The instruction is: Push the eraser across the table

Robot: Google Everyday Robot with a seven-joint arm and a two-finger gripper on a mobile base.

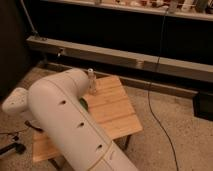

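Speckled floor (175,125) and a long dark wall cabinet (125,35) surround the table (117,107), low and plank-topped. Over its left half my white arm (70,125) fills the view, hiding my gripper, whose fingers are closed; no eraser shows. Near the far edge stands a small clear bottle (92,81); a green object (83,104) peeks beside my arm.

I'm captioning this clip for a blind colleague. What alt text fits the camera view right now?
A bulky white robot arm reaches over a small wooden table, hiding much of its top. Its gripper is hidden from view, and a green object shows beside the arm. A black cable crosses the speckled floor.
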